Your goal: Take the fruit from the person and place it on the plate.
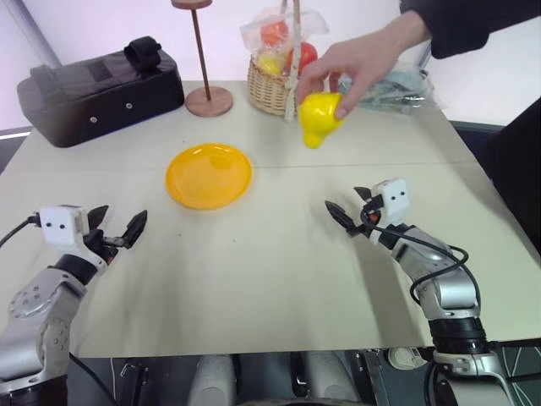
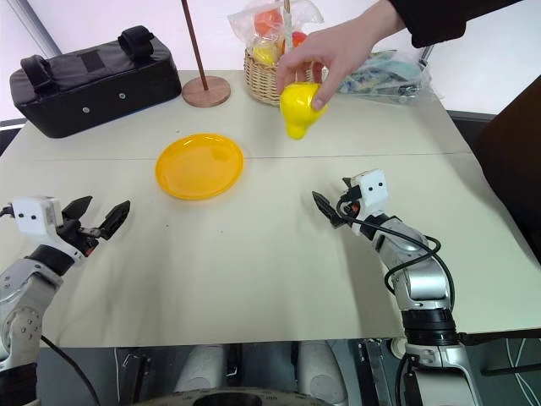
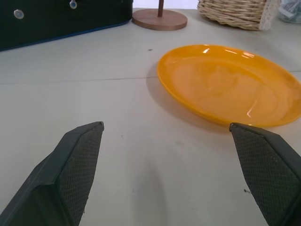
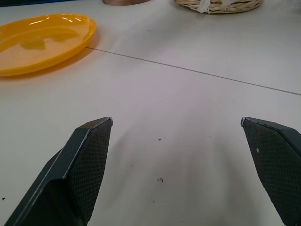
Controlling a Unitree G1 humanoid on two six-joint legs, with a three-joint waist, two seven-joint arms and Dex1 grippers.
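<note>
Up above the far half of the desk, the fruit hangs in the air with its narrowed tip pointing down, pinched from above by the person's hand, whose dark sleeve reaches in from the far right corner. It is clear of the desk surface and sits to the right of the plate, which lies flat and bare on the desk a little left of centre. Behind the hand, at the far edge, stands a wicker basket holding red, orange and small yellow fruits in clear plastic wrap; just to its left is the round wooden base of a pole stand, and further left a black case with a strap on top. Some crinkled clear packets lie to the right of the basket. Nearer, the right tool rests low over the desk on the right side, its two black fingers spread wide apart with nothing between them — the fruit is well beyond it and higher. The left tool sits on the near left, likewise spread wide and empty, pointing toward the plate, which shows between its fingers in the left wrist view. A thin seam line runs across the desk just beyond the right tool.
</note>
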